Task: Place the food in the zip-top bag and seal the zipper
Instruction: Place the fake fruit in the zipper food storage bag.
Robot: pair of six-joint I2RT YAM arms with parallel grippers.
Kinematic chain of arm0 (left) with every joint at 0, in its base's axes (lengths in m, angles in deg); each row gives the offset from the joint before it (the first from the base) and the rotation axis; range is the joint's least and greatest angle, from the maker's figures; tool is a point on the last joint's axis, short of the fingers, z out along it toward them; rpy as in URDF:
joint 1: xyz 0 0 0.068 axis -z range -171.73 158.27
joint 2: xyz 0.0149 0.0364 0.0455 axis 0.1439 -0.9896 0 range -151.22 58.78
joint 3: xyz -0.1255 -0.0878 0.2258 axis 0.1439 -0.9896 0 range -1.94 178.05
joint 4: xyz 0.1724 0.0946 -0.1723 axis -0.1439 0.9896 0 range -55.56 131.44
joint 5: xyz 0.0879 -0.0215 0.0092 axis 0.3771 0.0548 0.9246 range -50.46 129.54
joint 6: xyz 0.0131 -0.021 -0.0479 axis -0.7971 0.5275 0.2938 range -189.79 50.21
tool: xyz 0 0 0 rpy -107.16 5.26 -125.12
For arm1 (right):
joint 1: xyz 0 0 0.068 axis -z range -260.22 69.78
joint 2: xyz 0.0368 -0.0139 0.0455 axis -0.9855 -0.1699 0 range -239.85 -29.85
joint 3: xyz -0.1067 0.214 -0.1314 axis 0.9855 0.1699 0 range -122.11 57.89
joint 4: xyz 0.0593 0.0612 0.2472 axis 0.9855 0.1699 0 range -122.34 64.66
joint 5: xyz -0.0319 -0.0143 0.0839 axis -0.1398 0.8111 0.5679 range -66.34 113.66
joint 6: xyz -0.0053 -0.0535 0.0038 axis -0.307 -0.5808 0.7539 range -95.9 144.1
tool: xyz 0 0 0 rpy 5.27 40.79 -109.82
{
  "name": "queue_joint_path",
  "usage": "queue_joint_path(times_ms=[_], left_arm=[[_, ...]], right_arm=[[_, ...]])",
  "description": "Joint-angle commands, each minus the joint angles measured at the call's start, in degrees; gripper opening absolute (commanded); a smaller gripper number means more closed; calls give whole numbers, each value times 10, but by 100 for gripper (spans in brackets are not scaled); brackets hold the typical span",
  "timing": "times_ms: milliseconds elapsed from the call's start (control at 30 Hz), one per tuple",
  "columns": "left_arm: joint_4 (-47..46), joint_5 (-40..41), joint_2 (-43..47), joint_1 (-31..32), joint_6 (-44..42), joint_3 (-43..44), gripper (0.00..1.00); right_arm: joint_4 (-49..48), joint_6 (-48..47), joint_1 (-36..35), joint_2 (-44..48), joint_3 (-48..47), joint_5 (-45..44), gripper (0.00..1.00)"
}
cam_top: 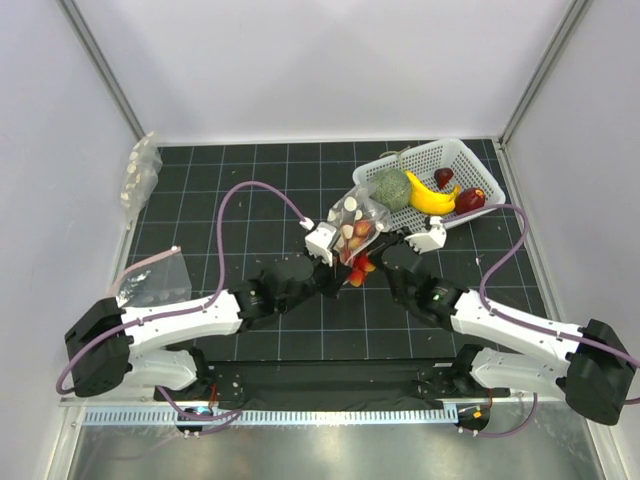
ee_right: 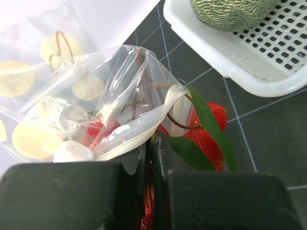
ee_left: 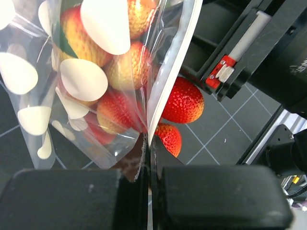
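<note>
Wrist views showed left gripper (ee_left: 149, 175) and right gripper (ee_right: 153, 167) each clamping the zip-top bag (ee_left: 86, 81), food (ee_left: 182, 100) just ahead; overhead, both grips were too small to make out

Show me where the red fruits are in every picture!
Top external: red fruits dead centre, just below the dotted bag.
Left wrist: middle, two outside the bag's mouth.
Right wrist: right of centre, under green leaves.
Shared landmark: the dotted bag's white spots.
</note>
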Motion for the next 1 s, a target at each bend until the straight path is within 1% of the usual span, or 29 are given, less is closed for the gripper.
queue_joint_path(times_ms=[0, 200, 233, 300, 367, 467, 567, 600, 667, 733, 833, 867, 900, 933, 967], left_arm=[[-6, -19, -21, 1, 7, 13, 1], [-4, -17, -18, -7, 26, 14, 0], [-9, -35, -16, -18, 42, 7, 0], [-30, -61, -13, -33, 61, -3, 0], [-44, -91, -13, -51, 81, -9, 0], [-57, -130, -22, -69, 102, -10, 0], [-61, -143, -30, -78, 115, -9, 0], [-61, -143, -30, -81, 117, -9, 0], [-63, -143, -24, -87, 118, -12, 0], [-65, -142, -18, -89, 115, -19, 1], [-63, -122, -6, -91, 105, -23, 0], [-64, -117, -4, -91, 102, -25, 0], [-66, -111, 1, -91, 99, -28, 0], [-67, -109, 3, -91, 98, -29, 0], [-73, -109, 4, -91, 97, -31, 0]], right_arm=[[-38, 56, 0, 35, 8, -98, 2], [-2, 97, 0, 79, 31, -156, 1], [-18, 99, 0, 82, 37, -157, 2], [-19, 118, 0, 80, 41, -158, 1], [-21, 109, 0, 65, 34, -149, 1], [1, 119, 0, 42, 8, -144, 1], [-6, 101, 0, 36, 1, -145, 1], [-14, 78, 0, 40, 4, -149, 1], [-14, 74, 0, 48, 4, -164, 1], [0, 82, 0, 62, 3, -167, 1], [41, 69, 1, 70, -24, -139, 2], [52, 71, 1, 68, -41, -131, 6], [78, 84, 1, 66, -52, -129, 7], [125, 125, 1, 63, -61, -129, 7], [135, 142, 2, 62, -65, -128, 6]])
